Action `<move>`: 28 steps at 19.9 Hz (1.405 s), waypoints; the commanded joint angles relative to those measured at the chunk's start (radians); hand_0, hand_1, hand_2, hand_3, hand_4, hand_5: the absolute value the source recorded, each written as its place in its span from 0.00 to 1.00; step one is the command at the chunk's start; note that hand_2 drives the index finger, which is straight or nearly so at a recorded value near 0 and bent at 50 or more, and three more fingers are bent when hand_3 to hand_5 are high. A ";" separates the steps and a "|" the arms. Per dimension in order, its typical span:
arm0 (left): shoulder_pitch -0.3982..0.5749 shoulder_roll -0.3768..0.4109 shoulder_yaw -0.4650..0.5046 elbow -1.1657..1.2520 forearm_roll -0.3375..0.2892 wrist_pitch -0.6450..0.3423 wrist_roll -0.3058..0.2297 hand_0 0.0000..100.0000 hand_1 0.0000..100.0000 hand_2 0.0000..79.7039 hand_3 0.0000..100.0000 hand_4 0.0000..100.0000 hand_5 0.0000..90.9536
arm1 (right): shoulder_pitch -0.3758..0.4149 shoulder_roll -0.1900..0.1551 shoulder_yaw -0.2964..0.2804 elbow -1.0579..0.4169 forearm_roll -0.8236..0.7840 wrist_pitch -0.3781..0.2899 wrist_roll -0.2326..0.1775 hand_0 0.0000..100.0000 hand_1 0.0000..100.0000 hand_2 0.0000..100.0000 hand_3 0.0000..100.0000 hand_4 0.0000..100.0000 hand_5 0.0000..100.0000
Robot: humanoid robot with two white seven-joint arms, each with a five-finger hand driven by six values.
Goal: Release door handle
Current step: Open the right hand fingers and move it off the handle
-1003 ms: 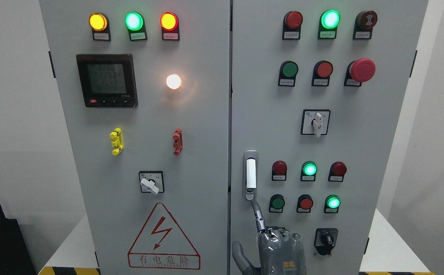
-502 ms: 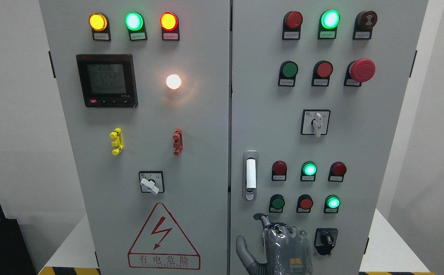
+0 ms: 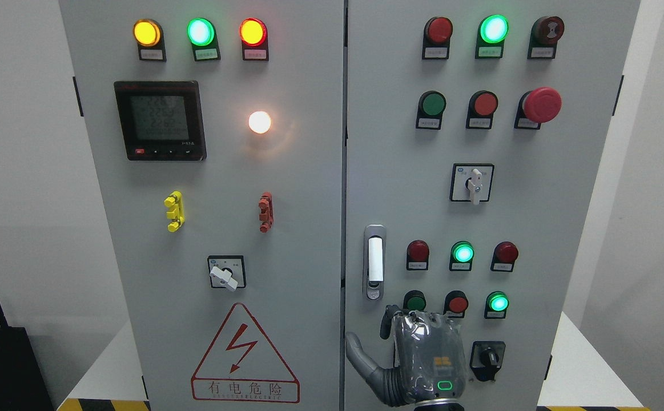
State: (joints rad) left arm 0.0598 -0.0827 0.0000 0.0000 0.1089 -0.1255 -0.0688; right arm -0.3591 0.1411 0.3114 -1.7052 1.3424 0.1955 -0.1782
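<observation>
The handle [image 3: 374, 261] sits flush and upright in its recess at the left edge of the right door [image 3: 400, 171], which appears closed. The right hand [image 3: 420, 357] is below the handle, near it but apart from it, back of the hand toward the camera. Its fingers [image 3: 390, 319] are curled down and grip nothing; the thumb [image 3: 359, 355] sticks out to the left. By this layout the release appears not yet complete.

Risks from this position:
- The knuckles lie directly below the green button [image 3: 415, 302] and the red button [image 3: 457, 303]. Any upward or forward drift of the hand could press one of them.
- The black selector [image 3: 487, 359] is just beside the right side of the hand. A sideways withdrawal could catch its knob and turn it.
- The curled index finger is the part nearest the handle's lower end. A rise could hook the handle.
- The thumb reaches toward the seam between the two doors. A move to the left could strike the door edge.

Limits of the view:
- Depth is not resolvable; whether the hand touches the door face or is clear of it cannot be told.
- The hand covers the label plates under the two buttons.
- The wrist and arm are cut off at the bottom edge.
- The plastic cover on the hand reflects light and blurs the finger joints.
- The left hand is not in view.
</observation>
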 commanded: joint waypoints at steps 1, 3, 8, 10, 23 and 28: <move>0.000 0.000 -0.012 -0.015 0.000 0.000 0.000 0.12 0.39 0.00 0.00 0.00 0.00 | -0.032 0.000 -0.008 -0.019 -0.002 0.002 0.008 0.20 0.19 1.00 1.00 1.00 0.99; 0.000 0.000 -0.012 -0.015 0.000 0.000 0.000 0.12 0.39 0.00 0.00 0.00 0.00 | -0.046 0.000 -0.008 -0.019 0.001 0.002 0.006 0.20 0.18 1.00 1.00 1.00 0.99; 0.000 0.000 -0.012 -0.015 0.000 0.000 0.000 0.12 0.39 0.00 0.00 0.00 0.00 | -0.063 0.005 -0.008 -0.019 0.001 0.002 -0.003 0.20 0.34 1.00 1.00 1.00 0.99; 0.000 0.000 -0.012 -0.015 0.000 0.000 0.000 0.12 0.39 0.00 0.00 0.00 0.00 | -0.075 0.005 -0.009 -0.019 0.001 0.002 -0.001 0.22 0.35 1.00 1.00 1.00 0.99; 0.000 0.000 -0.012 -0.015 0.000 0.000 0.000 0.12 0.39 0.00 0.00 0.00 0.00 | -0.122 0.005 -0.020 0.007 0.004 0.008 0.005 0.21 0.40 1.00 1.00 1.00 0.98; 0.000 0.000 -0.012 -0.015 0.000 0.000 0.000 0.12 0.39 0.00 0.00 0.00 0.00 | -0.136 0.005 -0.022 0.016 0.004 0.008 0.003 0.21 0.42 1.00 1.00 1.00 0.98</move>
State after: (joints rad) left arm 0.0598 -0.0828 0.0000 0.0000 0.1090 -0.1255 -0.0688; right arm -0.4798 0.1452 0.2971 -1.7028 1.3467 0.2054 -0.1746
